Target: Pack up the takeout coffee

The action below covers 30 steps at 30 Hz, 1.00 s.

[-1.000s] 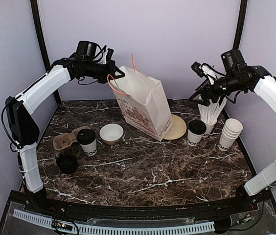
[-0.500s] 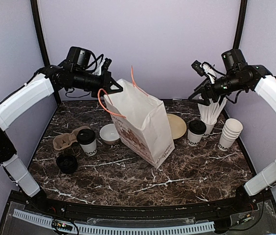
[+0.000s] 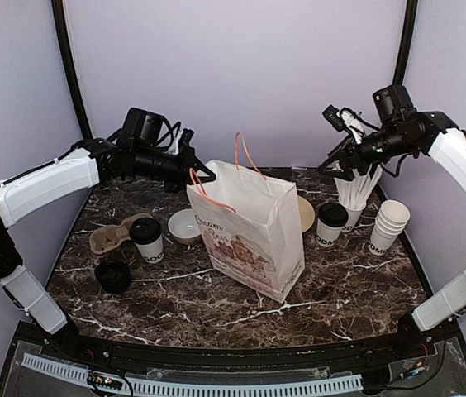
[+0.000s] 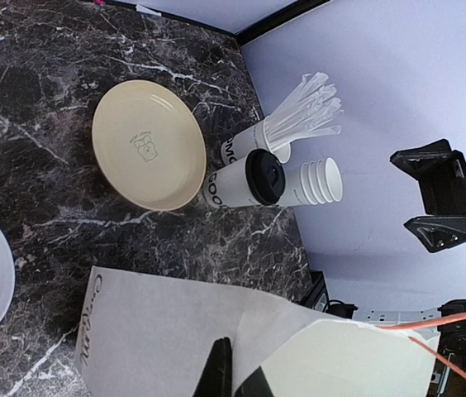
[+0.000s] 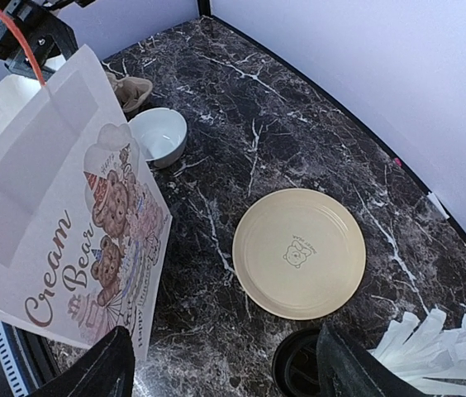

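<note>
Marble tabletop [image 3: 216, 298], lilac walls [image 3: 241, 74]. Bag [image 3: 254, 240] half hides the plate [image 3: 309, 213]; left gripper [image 4: 235, 379] seemingly pinches its rim, right gripper [image 5: 226, 364] is spread.

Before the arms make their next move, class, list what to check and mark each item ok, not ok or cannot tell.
1. Paper bag upright, mouth up: ok.
2. Left gripper shut on bag rim: ok.
3. Right gripper open, empty: ok.
4. Left lidded cup and right lidded cup upright, lids on: ok.
5. Cups inside bag: not ok, both on the table.
6. Bag interior free: cannot tell.
</note>
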{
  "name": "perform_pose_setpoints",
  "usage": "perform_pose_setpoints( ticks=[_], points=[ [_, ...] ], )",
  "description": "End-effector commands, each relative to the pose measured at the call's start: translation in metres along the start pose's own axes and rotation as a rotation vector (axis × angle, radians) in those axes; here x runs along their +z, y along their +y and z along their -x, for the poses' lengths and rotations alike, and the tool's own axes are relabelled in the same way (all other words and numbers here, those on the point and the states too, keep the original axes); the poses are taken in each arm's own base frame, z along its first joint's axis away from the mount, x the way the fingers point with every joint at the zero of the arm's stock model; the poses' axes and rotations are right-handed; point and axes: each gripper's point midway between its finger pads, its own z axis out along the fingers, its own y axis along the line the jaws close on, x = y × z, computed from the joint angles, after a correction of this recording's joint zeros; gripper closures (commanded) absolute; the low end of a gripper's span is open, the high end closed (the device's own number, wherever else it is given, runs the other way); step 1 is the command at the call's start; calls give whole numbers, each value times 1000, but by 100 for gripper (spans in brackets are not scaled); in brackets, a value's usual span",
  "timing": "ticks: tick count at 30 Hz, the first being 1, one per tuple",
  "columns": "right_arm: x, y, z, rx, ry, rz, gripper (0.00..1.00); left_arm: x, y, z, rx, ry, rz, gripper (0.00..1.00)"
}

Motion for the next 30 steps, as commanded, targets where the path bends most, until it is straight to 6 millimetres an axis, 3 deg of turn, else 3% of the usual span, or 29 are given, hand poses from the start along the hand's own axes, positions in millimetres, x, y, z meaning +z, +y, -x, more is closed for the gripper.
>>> perform_pose_setpoints(
  ticks=[1, 4, 8, 11, 13, 14, 16, 19, 20, 21, 24, 27, 30],
  points=[
    [-2, -5, 0, -10, -15, -29, 24, 8, -9, 9, -26, -31, -56, 91],
    [0, -5, -3, -10, -9, -26, 24, 15, -5, 8, -34, -6, -36, 70],
    [-1, -5, -2, -13, -15, -26, 23, -1, -15, 19, 52, -35, 6, 58],
    [0, -4, -1, -7, -14, -16, 23, -30, -35, 36, 167, -110, 30, 54],
    [-1, -3, -1, -9, -17, -11, 23, -63, -26, 40, 243, -148, 174, 53],
    [-1, -2, -3, -10, -16, -8, 23, -80, -23, 53, 327, -207, 256, 53],
    [-1, -1, -4, -20, -19, -10, 23, -110, -4, 57, 440, -214, 402, 52],
    [-4, 2, -5, -45, -25, -3, 23, -161, 48, 67, 507, -209, 607, 55],
    [-4, 4, -4, -52, -29, 3, 23, -164, 69, 63, 571, -152, 653, 56],
    [-5, 6, -3, -61, -32, 14, 23, -179, 87, 65, 578, -145, 707, 59],
    [-6, 14, -3, -82, -45, 57, 23, -185, 146, 51, 673, -19, 864, 59],
    [-3, 19, -7, -86, -44, 89, 23, -188, 182, 50, 671, 7, 925, 59],
    [0, 22, -13, -89, -31, 106, 23, -182, 223, 37, 616, 62, 894, 59]
  ],
)
